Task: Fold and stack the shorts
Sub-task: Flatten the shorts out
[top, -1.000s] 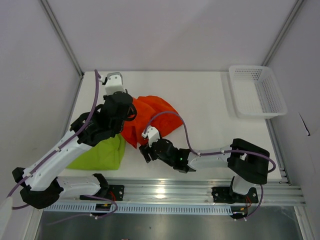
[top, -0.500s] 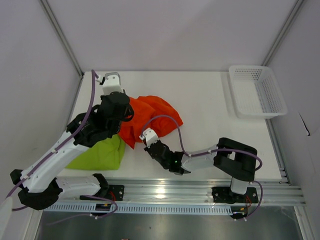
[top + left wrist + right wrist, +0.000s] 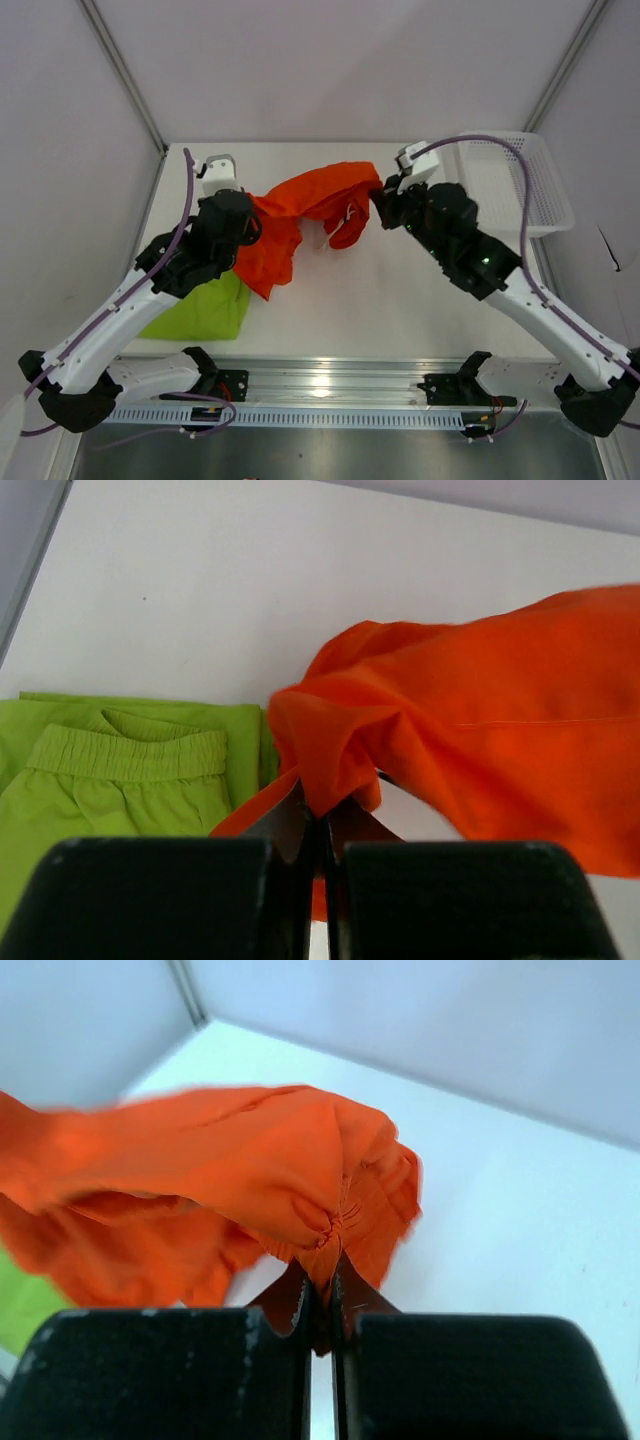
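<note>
While the lime green shorts (image 3: 200, 310) are lying folded flat at the near left of the counter (image 3: 400, 300), waistband showing in the left wrist view, the left pincer (image 3: 252, 226) is sitting just to their far right. It is fully closed, pinching a bunched corner of the orange-red shorts (image 3: 318, 195). The orange pair is hanging lifted between both arms, stretching left to right across the far middle. One part is draping down beside the green pair; whether it is touching the counter I cannot tell. A loose flap is dangling near the centre. The right pincer (image 3: 384, 205) is gripping the opposite end, clamped tight on a gathered pucker of cloth, near the white mesh basket (image 3: 520, 190) at far right but apparently not touching it.

Step, my read: spreading the orange pair in the air before laying it flat. Green is looking done, orange is not folded, nothing is stacked.

Risks:
- Both grips are biting only small bunched pinches, so pulling the arms further apart could be slipping cloth out of one pincer and dropping that end.
- The cloth is looking twisted and uneven, so the grips may not be holding matching corners, and laying it down could be giving a crumple.
- The low-hanging left part is sitting close to the green pair, so dragging it could be disturbing that fold.
- The right end swinging right could be snagging the basket rim.
</note>
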